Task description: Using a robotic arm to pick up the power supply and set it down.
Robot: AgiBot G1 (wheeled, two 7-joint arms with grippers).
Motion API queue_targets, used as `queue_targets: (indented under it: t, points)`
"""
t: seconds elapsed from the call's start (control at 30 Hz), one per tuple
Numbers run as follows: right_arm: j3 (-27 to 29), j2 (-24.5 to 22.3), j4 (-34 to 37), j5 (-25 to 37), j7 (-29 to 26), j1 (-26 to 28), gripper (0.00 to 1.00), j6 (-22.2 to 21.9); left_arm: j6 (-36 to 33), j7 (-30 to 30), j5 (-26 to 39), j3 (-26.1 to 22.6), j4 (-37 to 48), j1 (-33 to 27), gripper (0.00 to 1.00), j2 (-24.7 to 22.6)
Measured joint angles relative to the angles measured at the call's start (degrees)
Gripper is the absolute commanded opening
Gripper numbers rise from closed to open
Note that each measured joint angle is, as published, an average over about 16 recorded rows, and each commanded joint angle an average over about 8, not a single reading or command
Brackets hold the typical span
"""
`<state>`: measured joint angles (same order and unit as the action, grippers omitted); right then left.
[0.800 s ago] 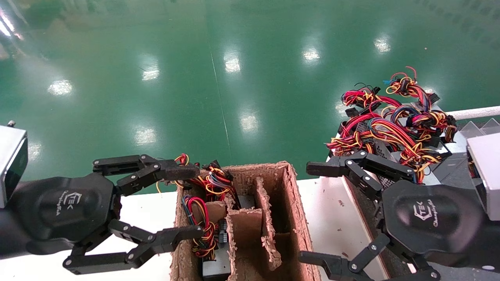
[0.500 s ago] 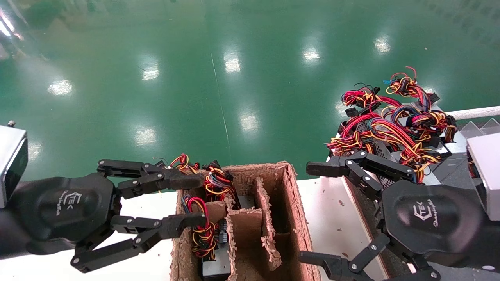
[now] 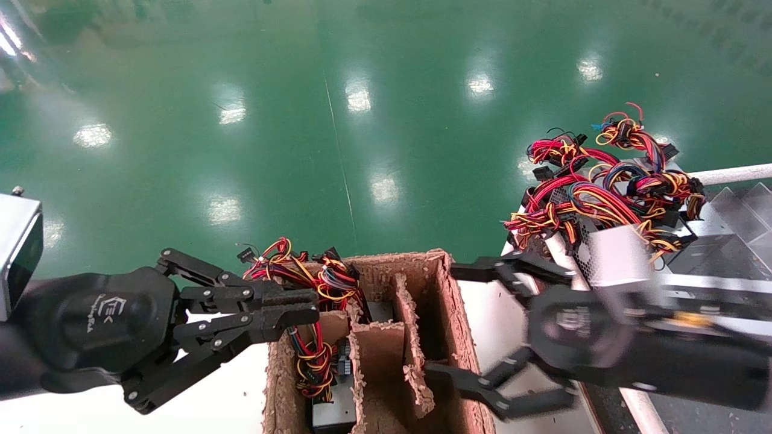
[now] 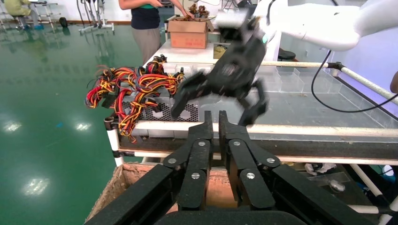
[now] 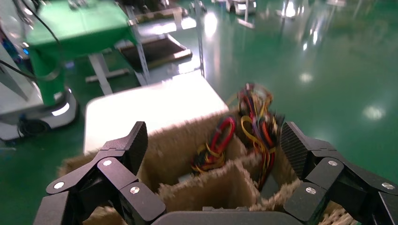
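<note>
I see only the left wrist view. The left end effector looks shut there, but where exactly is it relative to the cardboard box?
Observer: In the head view, the left end effector is shut at the top of the left wall of the cardboard box, next to the wires.
Operator: Is there a power supply inside?
Observer: Yes. A grey power supply lies in the left compartment, under red and yellow wires.
Operator: And where is the right end effector?
Observer: The right end effector is open at the box's right wall, facing the dividers.
</note>
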<state>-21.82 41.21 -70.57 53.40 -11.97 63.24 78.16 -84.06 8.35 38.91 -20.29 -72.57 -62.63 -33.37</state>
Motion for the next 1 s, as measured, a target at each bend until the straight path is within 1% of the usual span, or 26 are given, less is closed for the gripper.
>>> queue_targets:
  t: [0.03,0.23,0.27,0.3,0.47,0.5,0.53,0.57,0.73,0.77,0.8,0.83,1.0]
  points:
    - [-0.7,0.9,0.6,1.2,0.0,0.3,1.0,-0.6,0.0,0.0,0.0,0.0,0.0,0.0,0.1,0.0]
    - [-4.8,7.1,6.0,7.6,0.2,2.8,1.0,-3.1,0.0,0.0,0.0,0.0,0.0,0.0,0.85,0.0]
    - [-5.4,8.1,7.1,8.5,0.4,3.3,1.0,-3.3,0.0,0.0,0.0,0.0,0.0,0.0,0.95,0.0]
    - [-6.0,9.1,8.3,9.2,0.5,3.8,1.0,-3.4,0.0,0.0,0.0,0.0,0.0,0.0,1.0,0.0]
    - [-8.2,14.1,14.1,11.8,1.8,6.4,1.0,-3.1,0.0,0.0,0.0,0.0,0.0,0.0,1.0,0.0]
    - [-8.6,15.0,15.3,12.1,2.2,6.9,0.94,-3.0,0.0,0.0,0.0,0.0,0.0,0.0,1.0,0.0]
    - [-8.9,16.0,16.4,12.4,2.6,7.4,0.85,-2.8,0.0,0.0,0.0,0.0,0.0,0.0,1.0,0.0]
    - [-9.3,16.9,17.5,12.7,3.0,7.8,0.74,-2.6,0.0,0.0,0.0,0.0,0.0,0.0,1.0,0.0]
    - [-10.7,21.2,22.9,13.7,5.0,9.9,0.12,-1.6,0.0,0.0,0.0,0.0,0.0,0.0,1.0,0.0]
    - [-10.9,22.0,24.0,13.9,5.3,10.3,0.06,-1.5,0.0,0.0,0.0,0.0,0.0,0.0,1.0,0.0]
    - [-11.2,22.7,25.0,14.1,5.7,10.7,0.01,-1.3,0.0,0.0,0.0,0.0,0.0,0.0,1.0,0.0]
    - [-11.4,23.5,26.0,14.3,6.1,11.0,0.0,-1.3,0.0,0.0,0.0,0.0,0.0,0.0,1.0,0.0]
    - [-12.5,27.0,30.7,15.7,8.0,12.6,0.0,-1.6,0.0,0.0,0.0,0.0,0.0,0.0,1.0,0.0]
